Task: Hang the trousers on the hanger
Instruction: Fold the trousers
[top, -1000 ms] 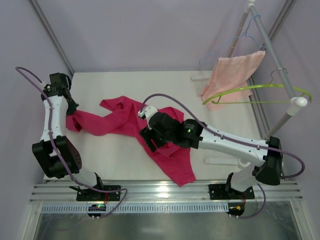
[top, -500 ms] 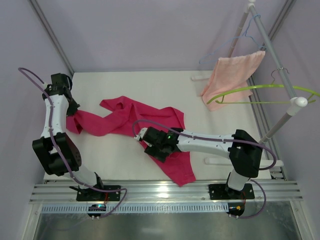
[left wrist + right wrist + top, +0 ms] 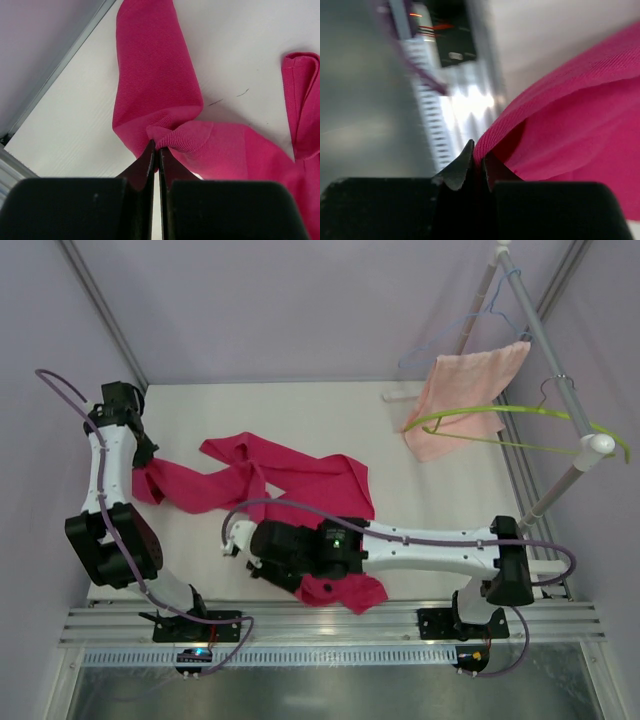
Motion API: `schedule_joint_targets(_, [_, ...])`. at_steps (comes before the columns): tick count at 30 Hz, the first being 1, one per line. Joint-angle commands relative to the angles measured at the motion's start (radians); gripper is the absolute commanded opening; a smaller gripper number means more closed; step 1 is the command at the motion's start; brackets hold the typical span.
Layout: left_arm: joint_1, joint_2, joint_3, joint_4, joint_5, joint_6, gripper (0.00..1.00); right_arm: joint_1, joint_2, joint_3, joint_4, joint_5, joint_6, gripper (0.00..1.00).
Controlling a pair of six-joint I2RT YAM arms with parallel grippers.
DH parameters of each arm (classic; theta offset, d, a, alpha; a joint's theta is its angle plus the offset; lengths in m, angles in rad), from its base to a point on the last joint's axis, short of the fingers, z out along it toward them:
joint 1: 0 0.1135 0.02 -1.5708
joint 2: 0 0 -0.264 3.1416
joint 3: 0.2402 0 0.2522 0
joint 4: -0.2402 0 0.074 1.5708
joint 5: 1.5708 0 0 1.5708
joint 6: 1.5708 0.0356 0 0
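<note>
Pincer, right point(image 3: 476, 150): jaws pinched on a fold of the trousers point(image 3: 300, 478), near the 6 o'clock edge of the bench point(image 3: 440, 510).
Pincer, left point(image 3: 156, 149): shut on a bunched fold at 9 o'clock.
Trousers: sprawled on the bench from centre to 9 o'clock, no part on the hanger point(image 3: 520, 408).
Handling: best to lift both holds together, cloth taut and level, so it clears the bench before travelling to 2 o'clock.
Obstacles: towel point(image 3: 462, 390) draped just beside the hanger's tip, and rack pole point(image 3: 548, 345). The hanger hangs free and will likely swing.
</note>
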Motion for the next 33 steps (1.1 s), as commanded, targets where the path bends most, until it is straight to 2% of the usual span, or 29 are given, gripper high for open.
schedule_joint_targets(1, [-0.004, 0.008, 0.059, -0.04, -0.007, 0.017, 0.0, 0.17, -0.089, 0.024, 0.098, -0.274, 0.145, 0.04])
schedule_joint_targets(3, [-0.005, 0.005, 0.053, -0.045, -0.013, 0.024, 0.04, 0.219, -0.075, -0.063, 0.158, -0.276, 0.201, 0.08])
schedule_joint_targets(7, [-0.005, -0.025, 0.024, -0.034, 0.006, 0.028, 0.18, 0.236, -0.017, -0.189, 0.174, -0.211, 0.287, 0.29])
schedule_joint_targets(8, [-0.005, -0.031, 0.017, -0.027, 0.025, 0.031, 0.21, 0.235, -0.02, -0.189, 0.154, -0.13, 0.3, 0.42])
schedule_joint_targets(11, [-0.019, -0.048, 0.026, -0.013, 0.111, 0.045, 0.41, 0.224, -0.07, -0.163, 0.057, 0.033, 0.31, 0.53])
schedule_joint_targets(14, [-0.075, -0.051, 0.04, 0.039, 0.272, 0.076, 0.51, 0.145, -0.162, -0.178, 0.049, 0.104, 0.337, 0.55])
schedule_joint_targets(15, [-0.1, -0.044, 0.057, 0.044, 0.302, 0.079, 0.58, 0.088, -0.179, -0.194, 0.051, 0.174, 0.378, 0.55])
schedule_joint_targets(18, [-0.2, 0.03, 0.144, 0.0, 0.352, 0.07, 0.61, -0.015, -0.221, -0.256, -0.015, 0.336, 0.554, 0.55])
schedule_joint_targets(22, [-0.306, 0.088, 0.186, -0.008, 0.249, 0.014, 0.63, -0.102, -0.218, -0.304, -0.112, 0.51, 0.719, 0.55])
schedule_joint_targets(25, [-0.333, 0.113, 0.188, -0.007, 0.139, -0.039, 0.63, -0.122, -0.212, -0.321, -0.142, 0.572, 0.758, 0.55])
schedule_joint_targets(27, [-0.333, 0.111, 0.177, 0.016, 0.132, -0.074, 0.65, -0.167, -0.209, -0.349, -0.106, 0.567, 0.744, 0.55])
schedule_joint_targets(28, [-0.346, 0.094, 0.151, 0.08, 0.154, -0.102, 0.67, -0.188, -0.2, -0.381, -0.091, 0.554, 0.717, 0.55])
schedule_joint_targets(29, [-0.353, 0.082, 0.122, 0.131, 0.257, -0.108, 0.7, -0.219, -0.198, -0.392, -0.065, 0.555, 0.703, 0.55])
schedule_joint_targets(31, [-0.376, 0.085, 0.088, 0.215, 0.319, -0.154, 0.72, -0.254, -0.186, -0.41, -0.037, 0.548, 0.632, 0.55])
schedule_joint_targets(33, [-0.393, 0.125, 0.102, 0.216, 0.379, -0.173, 0.73, -0.291, -0.184, -0.419, 0.04, 0.528, 0.545, 0.55])
